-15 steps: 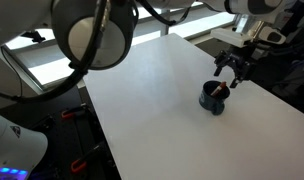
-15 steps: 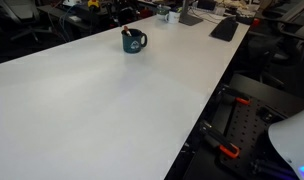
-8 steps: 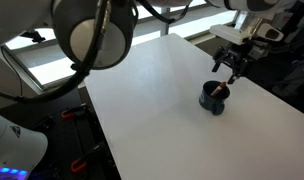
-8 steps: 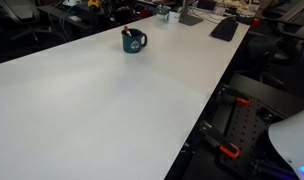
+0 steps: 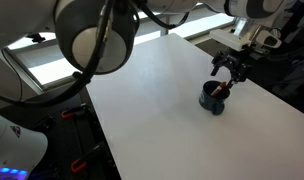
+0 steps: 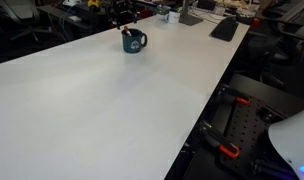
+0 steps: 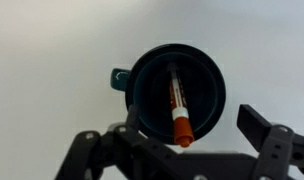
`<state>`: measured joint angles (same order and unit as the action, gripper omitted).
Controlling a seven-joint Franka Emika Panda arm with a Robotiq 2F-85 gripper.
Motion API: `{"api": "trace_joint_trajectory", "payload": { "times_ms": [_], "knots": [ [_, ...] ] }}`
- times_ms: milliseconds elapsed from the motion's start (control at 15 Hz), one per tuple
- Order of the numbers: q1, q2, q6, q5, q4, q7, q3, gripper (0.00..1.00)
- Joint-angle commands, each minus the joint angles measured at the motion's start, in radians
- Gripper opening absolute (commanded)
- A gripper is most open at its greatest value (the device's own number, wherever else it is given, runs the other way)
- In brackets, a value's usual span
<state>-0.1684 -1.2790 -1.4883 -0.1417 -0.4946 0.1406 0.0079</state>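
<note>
A dark blue mug [image 5: 212, 98] stands on the white table [image 5: 152, 100] and shows in both exterior views [image 6: 134, 41]. In the wrist view the mug [image 7: 200, 85] holds a marker [image 7: 177, 100] with an orange cap that leans on the rim. My gripper [image 5: 230, 70] hangs just above and behind the mug, open and empty. In the wrist view its two black fingers [image 7: 189, 118] spread either side of the mug's near rim, not touching the marker.
The mug stands near the table's far edge. A black keyboard [image 6: 224, 28] and desk clutter lie on the far end of the table. Red clamps [image 6: 227, 152] and cables sit below the table's side edge. Dark equipment stands close behind the gripper.
My gripper came down slightly and shifted a little sideways, staying over the mug. The mug and marker have not moved.
</note>
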Motion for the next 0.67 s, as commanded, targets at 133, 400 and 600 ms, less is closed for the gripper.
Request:
{"api": "trace_joint_trajectory", "payload": {
  "times_ms": [133,400,600],
  "knots": [
    [-0.015,-0.005,0.004,0.006,0.009,-0.004,0.003,1.0],
    [-0.008,-0.084,0.06,0.056,0.144,-0.024,-0.042,0.72],
    [-0.015,-0.05,0.022,0.041,0.063,-0.02,-0.019,0.49]
  ]
}}
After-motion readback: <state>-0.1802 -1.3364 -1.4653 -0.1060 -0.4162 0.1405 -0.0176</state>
